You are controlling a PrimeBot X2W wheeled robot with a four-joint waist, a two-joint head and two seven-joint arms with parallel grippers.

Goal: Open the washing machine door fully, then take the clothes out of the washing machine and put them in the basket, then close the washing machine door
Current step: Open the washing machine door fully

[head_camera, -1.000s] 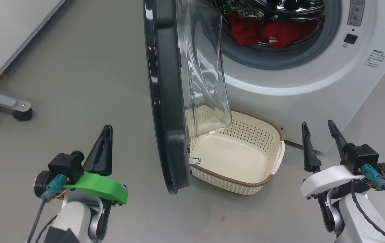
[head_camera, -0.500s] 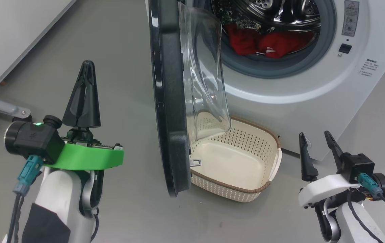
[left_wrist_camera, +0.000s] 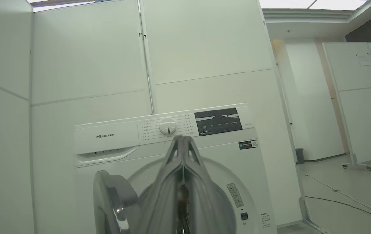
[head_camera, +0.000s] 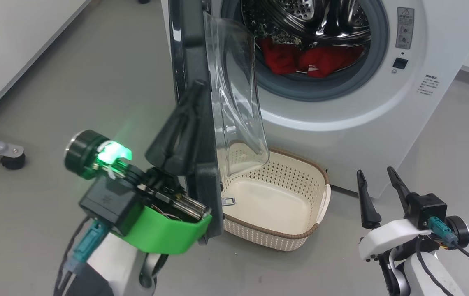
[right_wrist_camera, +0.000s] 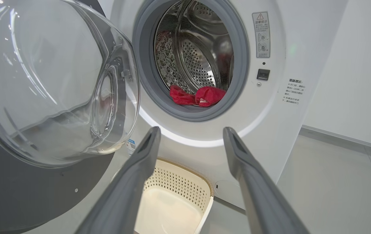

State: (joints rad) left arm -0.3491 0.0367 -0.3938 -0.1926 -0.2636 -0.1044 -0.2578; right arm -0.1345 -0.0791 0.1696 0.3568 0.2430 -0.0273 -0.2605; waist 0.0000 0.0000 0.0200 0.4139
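Observation:
The washing machine (head_camera: 382,102) stands with its door (head_camera: 189,61) swung out, black rim edge-on and clear bowl (head_camera: 234,94) facing the drum. Red clothes (head_camera: 300,59) lie in the drum's bottom, also seen as clothes (right_wrist_camera: 198,96) in the right wrist view. The cream basket (head_camera: 292,170) sits on the floor under the drum mouth, with nothing in it. My left gripper (head_camera: 196,84) is shut and empty, its fingers overlapping the door's rim; contact cannot be told. In its own view that gripper (left_wrist_camera: 183,138) points at the control panel. My right gripper (head_camera: 374,172) is open, right of the basket.
Grey caster legs (head_camera: 0,152) of a stand sit at the left by a white wall panel (head_camera: 12,41). Bare grey floor (head_camera: 94,82) lies left of the door. A cable (left_wrist_camera: 341,195) runs over the floor right of the machine, near a wheeled white partition (left_wrist_camera: 358,104).
My left arm has lifted and swung right, from over the floor up against the door's rim, staying shut. The head camera shifted, showing more of the drum. The right gripper stayed open.

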